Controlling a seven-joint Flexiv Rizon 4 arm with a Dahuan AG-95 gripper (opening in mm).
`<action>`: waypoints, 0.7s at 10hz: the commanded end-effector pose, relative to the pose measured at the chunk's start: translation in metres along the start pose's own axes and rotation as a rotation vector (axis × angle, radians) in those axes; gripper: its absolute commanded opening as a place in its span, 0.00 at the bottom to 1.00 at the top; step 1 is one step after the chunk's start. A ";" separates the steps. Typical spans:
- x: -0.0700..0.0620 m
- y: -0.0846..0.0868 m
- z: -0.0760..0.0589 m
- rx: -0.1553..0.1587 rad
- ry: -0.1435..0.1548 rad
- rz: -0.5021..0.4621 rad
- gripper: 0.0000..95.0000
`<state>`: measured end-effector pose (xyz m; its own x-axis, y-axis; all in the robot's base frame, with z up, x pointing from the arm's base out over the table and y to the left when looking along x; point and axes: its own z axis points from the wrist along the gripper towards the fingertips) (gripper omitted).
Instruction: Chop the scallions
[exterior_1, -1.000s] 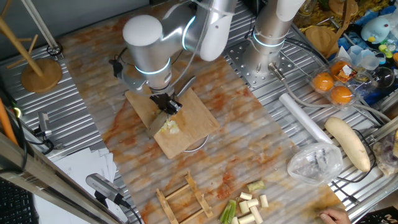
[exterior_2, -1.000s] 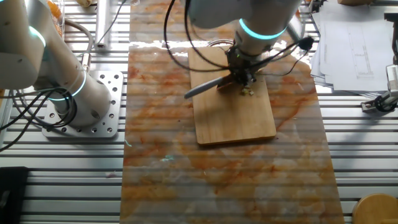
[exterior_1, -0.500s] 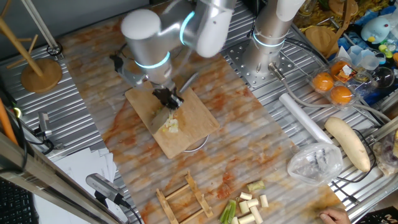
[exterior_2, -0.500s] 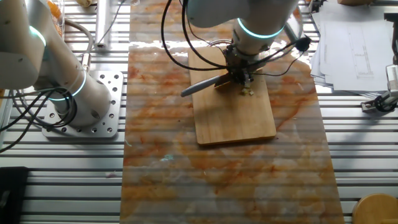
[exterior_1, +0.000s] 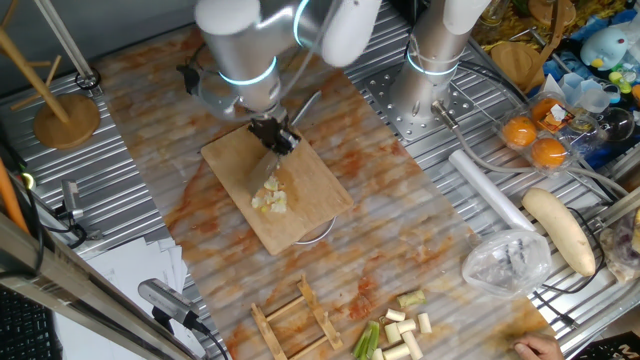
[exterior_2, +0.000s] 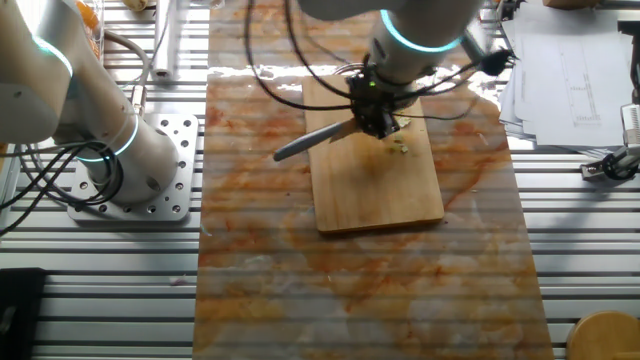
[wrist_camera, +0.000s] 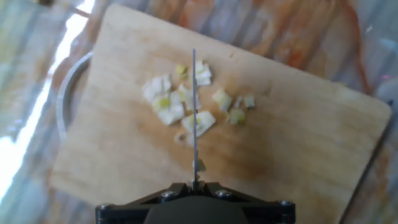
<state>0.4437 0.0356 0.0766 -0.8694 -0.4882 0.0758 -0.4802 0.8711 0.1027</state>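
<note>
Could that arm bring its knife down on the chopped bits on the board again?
Probably yes. The knife, held in the gripper, hangs right above the scallion bits on the cutting board, with nothing between them.

No legible text, labels or nos. anywhere in view.

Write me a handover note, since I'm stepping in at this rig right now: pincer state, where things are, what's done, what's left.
Pincer: shut on the knife, blade edge-on over the cutting board.
Chopped scallion bits: a small loose pile mid-board, under the blade.
Uncut scallion segments: lying on the table, off the board.
Done: one batch roughly chopped.
Left: probably finer cuts on the larger bits, then the remaining segments.
</note>
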 end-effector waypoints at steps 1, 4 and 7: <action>-0.007 -0.007 -0.003 -0.016 0.000 -0.033 0.00; -0.025 0.000 0.001 -0.050 0.002 -0.049 0.00; -0.036 0.015 0.003 -0.040 0.031 -0.102 0.00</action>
<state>0.4698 0.0669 0.0713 -0.8168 -0.5678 0.1025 -0.5490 0.8194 0.1648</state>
